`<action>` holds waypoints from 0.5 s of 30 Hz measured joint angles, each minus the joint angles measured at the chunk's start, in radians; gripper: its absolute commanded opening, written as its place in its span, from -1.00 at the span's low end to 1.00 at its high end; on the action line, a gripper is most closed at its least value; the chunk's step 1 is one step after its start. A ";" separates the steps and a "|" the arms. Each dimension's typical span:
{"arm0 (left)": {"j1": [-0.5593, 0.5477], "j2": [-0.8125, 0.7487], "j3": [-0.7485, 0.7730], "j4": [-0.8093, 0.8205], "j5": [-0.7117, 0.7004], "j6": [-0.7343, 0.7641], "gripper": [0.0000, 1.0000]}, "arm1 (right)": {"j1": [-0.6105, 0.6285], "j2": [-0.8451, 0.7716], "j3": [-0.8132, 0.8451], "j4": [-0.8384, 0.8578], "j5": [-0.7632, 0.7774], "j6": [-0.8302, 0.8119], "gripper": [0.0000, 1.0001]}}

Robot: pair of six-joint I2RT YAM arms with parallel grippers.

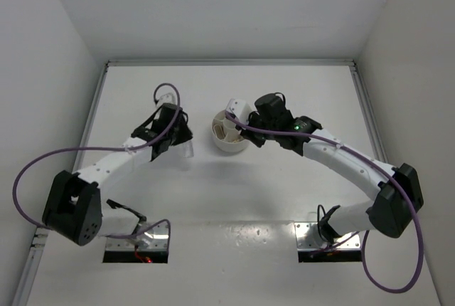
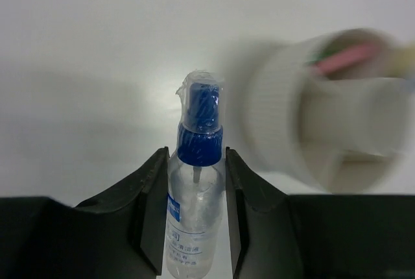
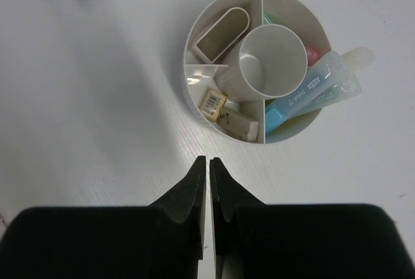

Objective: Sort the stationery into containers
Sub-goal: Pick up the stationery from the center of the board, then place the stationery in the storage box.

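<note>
My left gripper (image 2: 196, 157) is shut on a clear bottle with a blue cap (image 2: 196, 201), held just above the table, left of the white divided bowl (image 2: 272, 110). In the top view the left gripper (image 1: 183, 146) is a short way left of the bowl (image 1: 226, 148). My right gripper (image 3: 207, 161) is shut and empty, hovering just short of the bowl's rim (image 3: 188, 94). The bowl holds eraser blocks (image 3: 228, 115), pale blue and yellow marker sticks (image 3: 318, 87), a pink one (image 3: 313, 54) and a green one (image 3: 267, 17).
White walls close in the table at the back and both sides (image 1: 99, 107). The bowl's centre cup (image 3: 272, 58) holds nothing. An oblong insert (image 3: 220, 32) sits in the far left compartment. The right gripper (image 1: 250, 137) is at the bowl's right edge.
</note>
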 measured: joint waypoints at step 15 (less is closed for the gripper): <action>-0.126 0.113 -0.107 1.155 0.304 0.290 -1.00 | 0.000 -0.002 -0.010 0.008 0.026 -0.011 -0.92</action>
